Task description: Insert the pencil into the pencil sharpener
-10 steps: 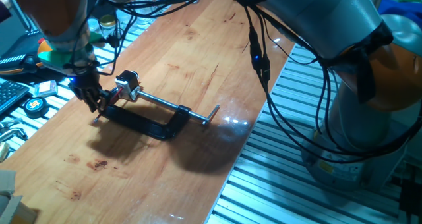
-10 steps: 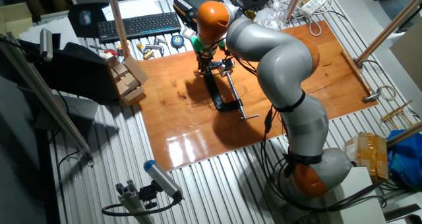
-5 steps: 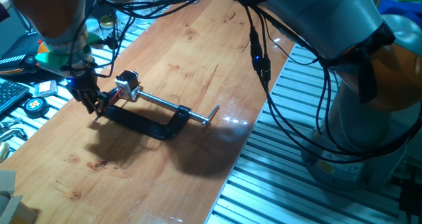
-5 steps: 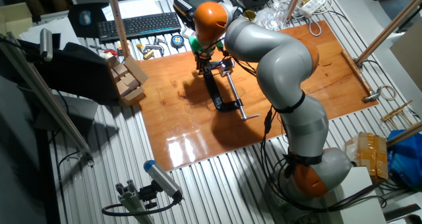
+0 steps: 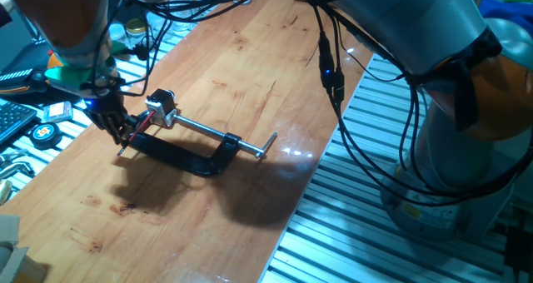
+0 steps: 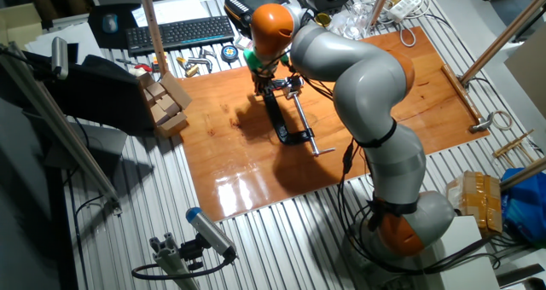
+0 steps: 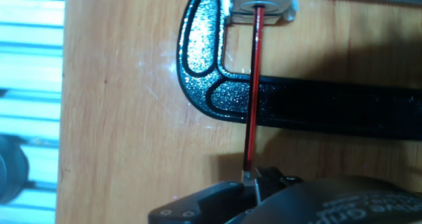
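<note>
One gripper (image 7: 254, 181) is what you are working with, and its jaws are closing on the near end of the pencil (image 7: 252, 92). You see the red shaft cross over the black C-clamp (image 7: 297, 109), its far tip at the opening of the pencil sharpener (image 7: 260, 0). Your sharpener sits in the clamp on the wooden table (image 5: 250, 75).

The pencil (image 7: 253, 85) is seen as a thin red stick. The pencil sharpener (image 7: 260, 0) is coloured white. A shiny black clamp (image 7: 310, 109) with tiny sparkles is seen on a light brown wooden table (image 7: 119, 118). The gripper (image 7: 254, 184) is coloured black.
</note>
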You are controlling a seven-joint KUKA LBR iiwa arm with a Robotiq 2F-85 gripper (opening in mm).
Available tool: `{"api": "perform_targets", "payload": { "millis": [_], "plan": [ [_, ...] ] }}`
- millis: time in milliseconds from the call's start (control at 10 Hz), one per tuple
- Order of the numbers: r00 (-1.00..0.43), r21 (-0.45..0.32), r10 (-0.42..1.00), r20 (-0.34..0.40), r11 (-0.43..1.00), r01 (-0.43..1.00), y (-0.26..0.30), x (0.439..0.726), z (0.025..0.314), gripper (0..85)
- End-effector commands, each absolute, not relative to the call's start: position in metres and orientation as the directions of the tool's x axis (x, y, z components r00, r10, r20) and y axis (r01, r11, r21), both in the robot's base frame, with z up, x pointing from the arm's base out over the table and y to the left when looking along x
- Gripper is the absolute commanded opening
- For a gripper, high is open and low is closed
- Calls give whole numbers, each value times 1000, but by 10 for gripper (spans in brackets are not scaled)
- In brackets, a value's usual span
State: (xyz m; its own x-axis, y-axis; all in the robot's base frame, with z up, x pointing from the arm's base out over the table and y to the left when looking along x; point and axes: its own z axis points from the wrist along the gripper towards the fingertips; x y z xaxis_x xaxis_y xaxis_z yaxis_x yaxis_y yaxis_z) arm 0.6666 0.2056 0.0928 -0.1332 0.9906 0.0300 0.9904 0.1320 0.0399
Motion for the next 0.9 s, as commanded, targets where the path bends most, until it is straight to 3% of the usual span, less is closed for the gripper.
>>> {"api": "perform_targets", "payload": {
  "millis": [0,800],
  "plan": [
    [-182,36,983,25,181,983,205,666,94,0],
    [-570,-17,822,-3,570,822,202,658,101,0]
  ]
}}
